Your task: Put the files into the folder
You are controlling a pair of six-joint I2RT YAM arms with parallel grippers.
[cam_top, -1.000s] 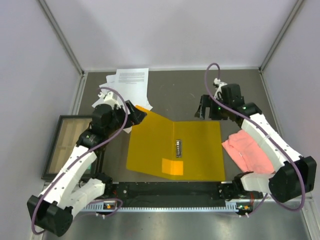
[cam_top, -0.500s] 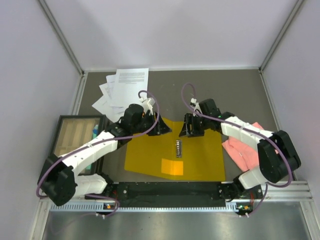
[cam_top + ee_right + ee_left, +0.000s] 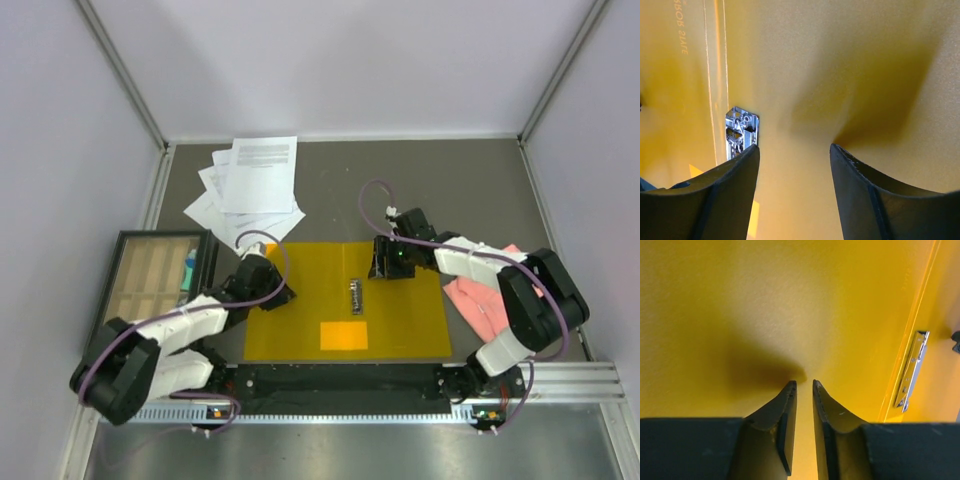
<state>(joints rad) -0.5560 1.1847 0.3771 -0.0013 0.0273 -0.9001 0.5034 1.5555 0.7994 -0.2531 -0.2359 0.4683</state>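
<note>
Two tools rest on a flat orange-yellow plastic file folder (image 3: 300, 330), which lies opened out on the grey bench just beyond the arm bases, its small metal spring clip (image 3: 356, 297) sitting on the centre fold. From above, the left tool (image 3: 285, 297) is down on the folder's left leaf near its outer edge. The right tool (image 3: 385, 268) is on the right leaf, near the far edge and just right of the fold. The loose white printed paper sheets (image 3: 252, 178) lie fanned on the bench beyond the folder's far left corner, apart from it and not yet inside. The topmost sheet's long axis runs roughly away from the arms, with its text block at the far end. They lie beyond the left tool, so the left arm looks much the nearer for fetching them. A crumpled pink cloth (image 3: 478, 300) lies against the folder's right edge. In the left wrist view the left tool (image 3: 804, 383) has its fingers almost together with a thin slit between, holding nothing, tips down on bare yellow, the clip (image 3: 911, 369) off to the right. In the right wrist view the right tool (image 3: 794, 146) stands well apart and empty, tips on the folder, the clip (image 3: 741, 131) by its left finger.
</note>
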